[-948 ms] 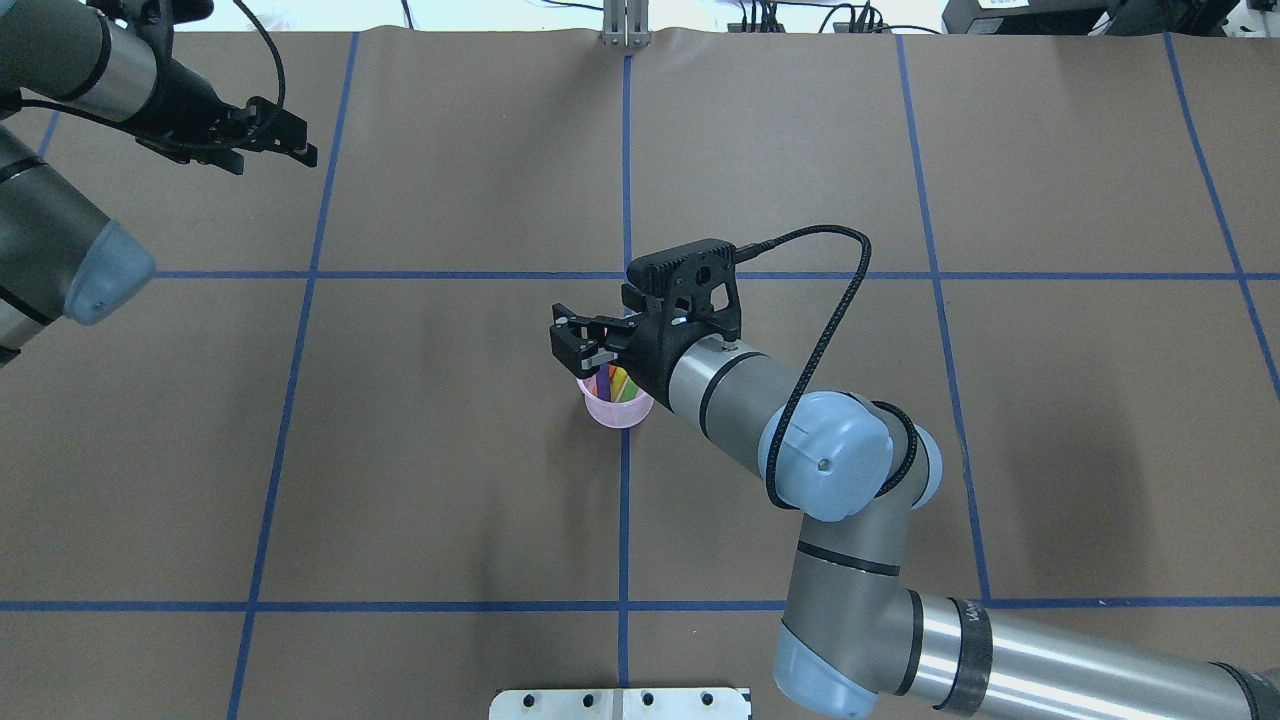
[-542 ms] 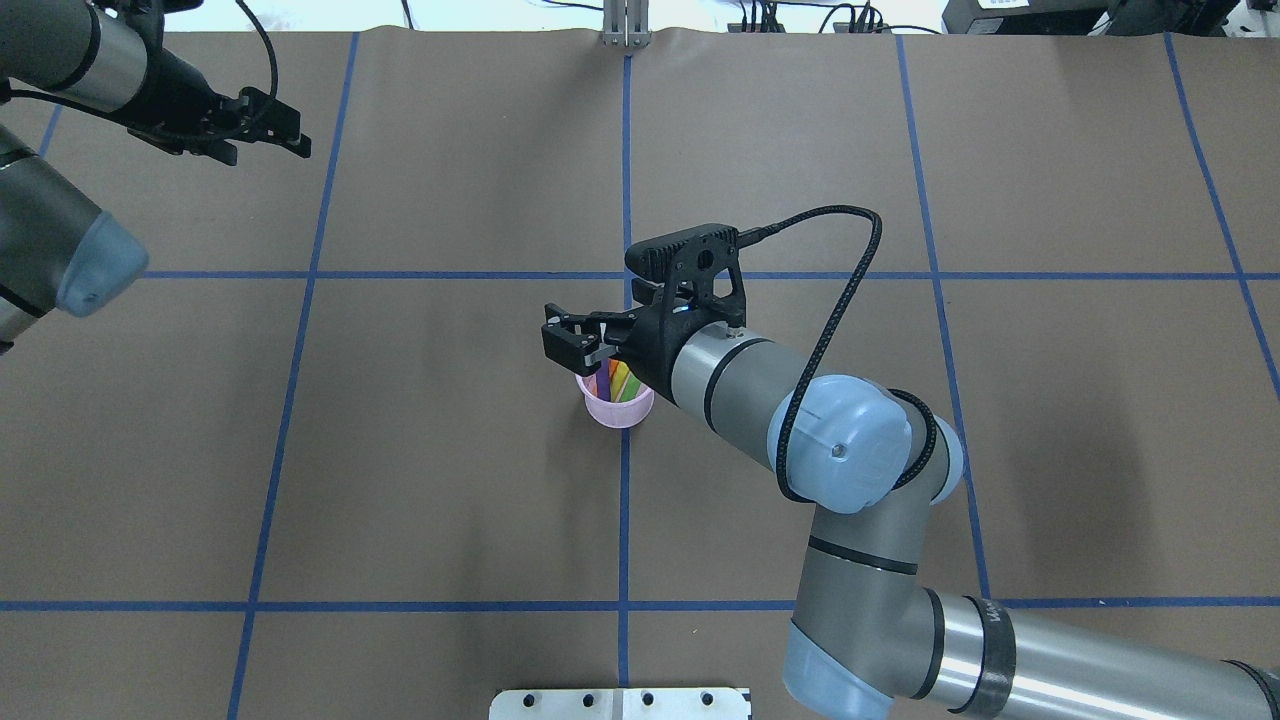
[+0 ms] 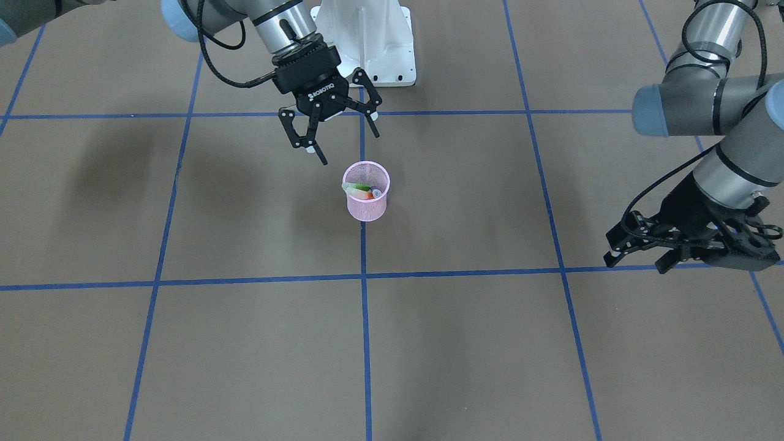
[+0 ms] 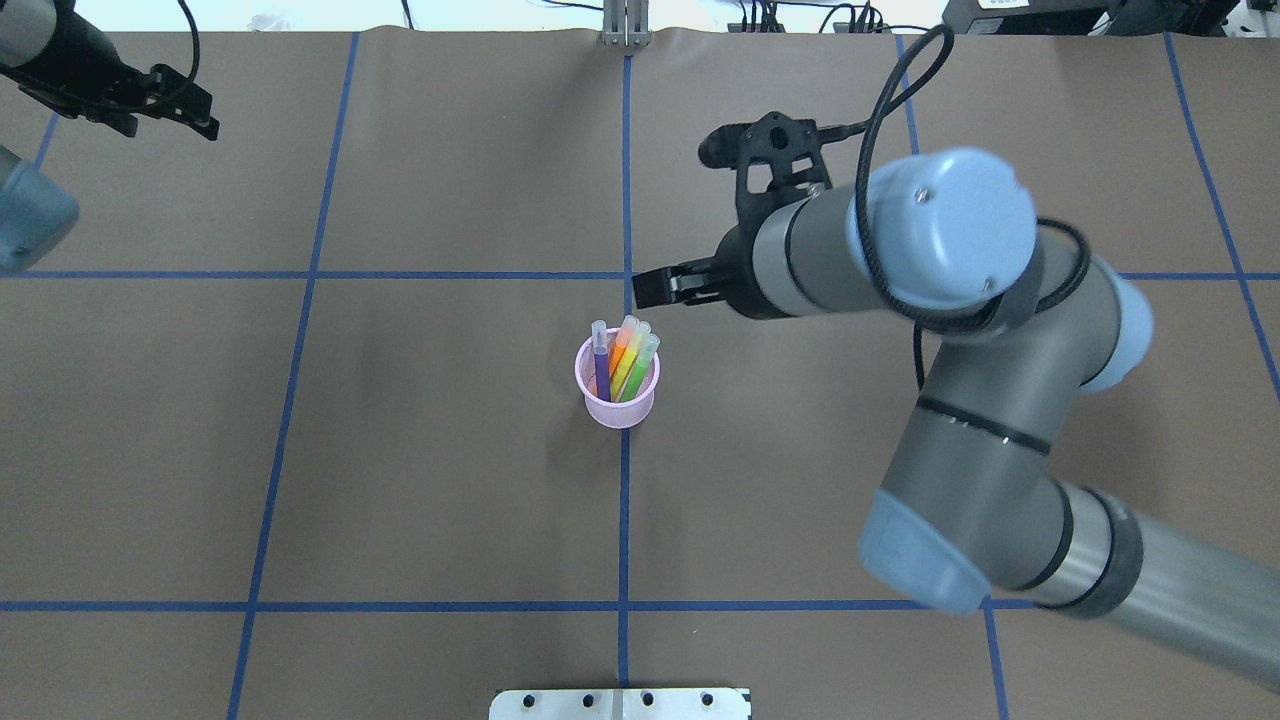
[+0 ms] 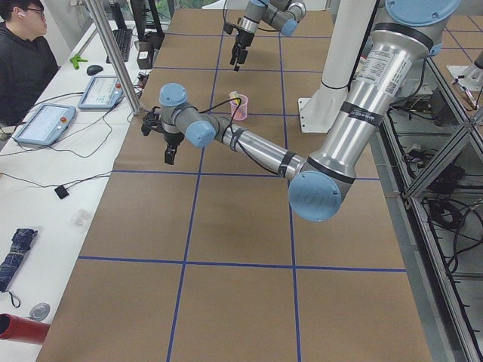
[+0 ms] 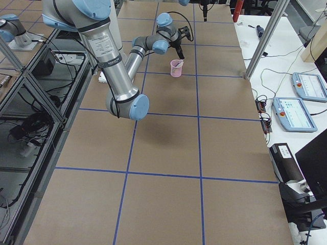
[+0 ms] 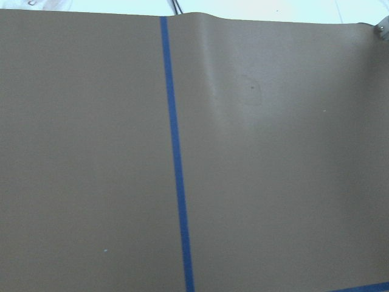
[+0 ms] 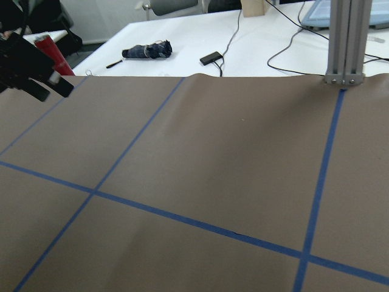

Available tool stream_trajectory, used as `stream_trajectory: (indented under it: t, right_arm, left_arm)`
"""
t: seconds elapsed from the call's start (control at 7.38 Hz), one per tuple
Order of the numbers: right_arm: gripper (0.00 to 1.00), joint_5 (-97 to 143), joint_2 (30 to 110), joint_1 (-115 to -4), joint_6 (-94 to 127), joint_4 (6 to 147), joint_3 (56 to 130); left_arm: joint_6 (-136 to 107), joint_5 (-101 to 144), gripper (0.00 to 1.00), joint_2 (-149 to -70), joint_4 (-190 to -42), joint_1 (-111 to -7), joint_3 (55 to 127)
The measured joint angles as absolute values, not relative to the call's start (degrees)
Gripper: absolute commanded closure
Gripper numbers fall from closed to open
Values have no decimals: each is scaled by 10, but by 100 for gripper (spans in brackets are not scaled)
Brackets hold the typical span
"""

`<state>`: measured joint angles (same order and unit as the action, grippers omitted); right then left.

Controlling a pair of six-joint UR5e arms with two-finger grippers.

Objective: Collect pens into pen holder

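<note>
The pink mesh pen holder (image 4: 618, 405) stands upright at the table's middle, on a blue line; it also shows in the front view (image 3: 366, 208). The purple pen (image 4: 601, 368), the orange pen (image 4: 620, 352) and the green pen (image 4: 642, 362) stand in it, cap ends up. My right gripper (image 3: 346, 146) is open and empty, raised above the table just to the holder's right, apart from it; it also shows in the overhead view (image 4: 654, 291). My left gripper (image 4: 172, 130) hangs open and empty over the table's far left corner.
Brown paper with blue tape lines (image 4: 625, 180) covers the table. A metal post (image 4: 625, 25) stands at the far edge and a white mount plate (image 4: 620, 703) at the near edge. An operator (image 5: 23, 53) sits beyond the far edge with tablets and cables.
My right gripper has risen and pulled back to the right, off the pen holder, so the pens in it show fully. My left gripper has drawn further toward the far left corner.
</note>
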<state>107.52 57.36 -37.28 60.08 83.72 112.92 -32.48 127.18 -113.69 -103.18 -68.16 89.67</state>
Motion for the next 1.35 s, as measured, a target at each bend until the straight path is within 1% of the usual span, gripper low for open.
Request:
stream_trajectory:
  t: [0.14,0.27,0.54,0.81,1.08,1.35]
  right_arm:
    - [1,1178,590,-438,598,885,1132]
    - [1,1220,618,-478,580,903,1132]
    - [0,1242,707,-542,466,912,1129]
    - [1,1237,807,-598,343,905,1111]
    - [0,1235,848,-651,302,901,1093]
    - [0,1237,866,-682,295,901,1073]
  left_arm:
    - [-235,1274,0,-1125,-1000,-711,902]
    - [-155,1276,0,-1107,-987,-743,904]
    - [-34,1277,0,-1070,-979,-793,895]
    - [-61,1276,0,-1020,-990,-805,895]
    - [-90,1274,0,-956,-1030,-807,896]
    - [-93,1273,0,-932,-1046,-813,894]
